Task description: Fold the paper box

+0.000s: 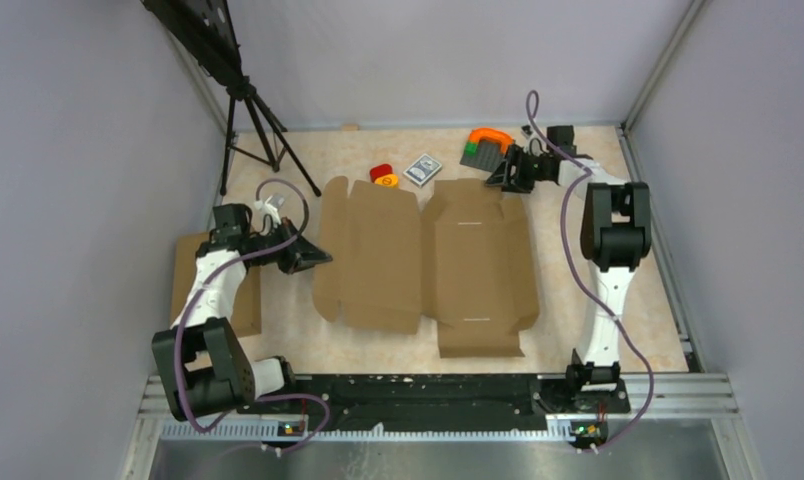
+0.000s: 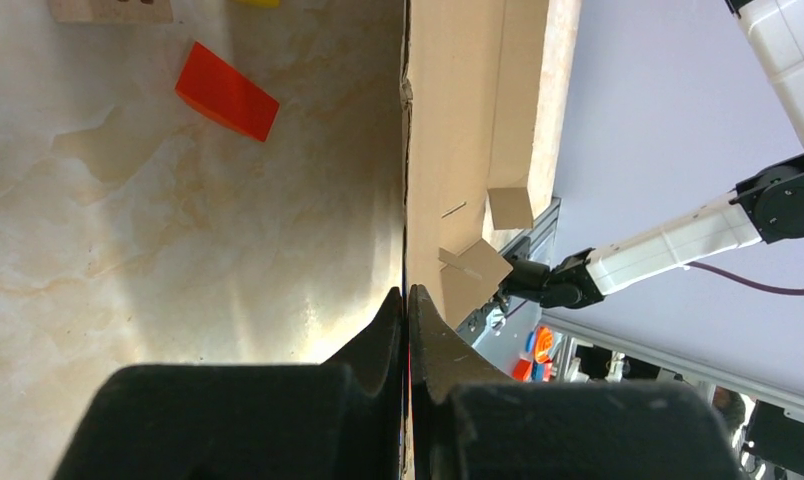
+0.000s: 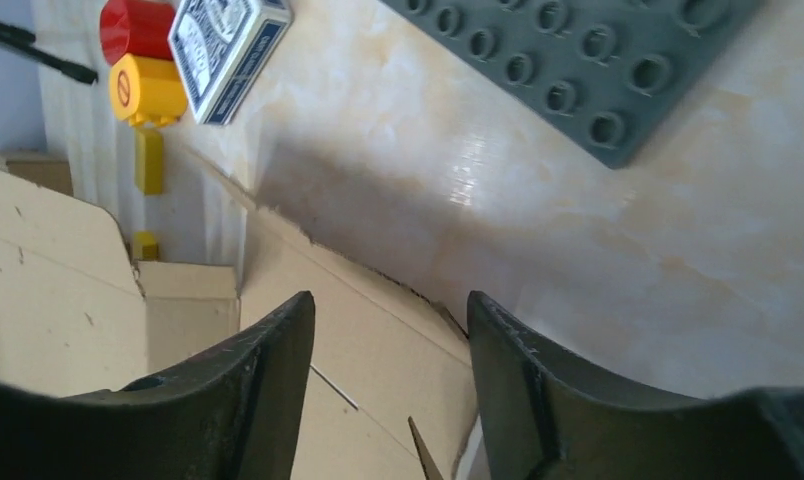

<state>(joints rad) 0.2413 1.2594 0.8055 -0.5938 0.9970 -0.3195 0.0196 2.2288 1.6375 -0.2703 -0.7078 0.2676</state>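
Along the far side of the beige marble-patterned table (image 1: 628, 300) we see small red and yellow plastic toy pieces (image 1: 384, 176). Beside them are a blue-backed deck of playing cards (image 1: 423, 168) and a grey studded building plate (image 1: 483, 152) with an orange piece on it. All of them lie just beyond the sheet, and none rests on it. A black tripod (image 1: 253, 110) stands in the far left corner. A second, closed brown cardboard box (image 1: 190, 272) sits at the left edge, partly under the left arm.

The paper box (image 1: 423, 260) lies mid-table as an unfolded, die-cut brown cardboard sheet, its left part raised off the table. Its long axis runs left to right, its fold lines run near to far, and one flap reaches toward the arm bases.

The left gripper (image 1: 318, 258) is at the sheet's left flap. In its wrist view the black fingers are pressed together, and the cardboard edge runs straight into the seam between them, so we read it as pinching that edge.

The right gripper (image 1: 503, 178) hangs over the far right corner. Its curved black fingers (image 3: 278, 350) are spread apart with the corner lying under the gap between them, and they hold nothing.

The cardboard is matte and plain, with slightly ragged cut edges. The tabletop is glossy.
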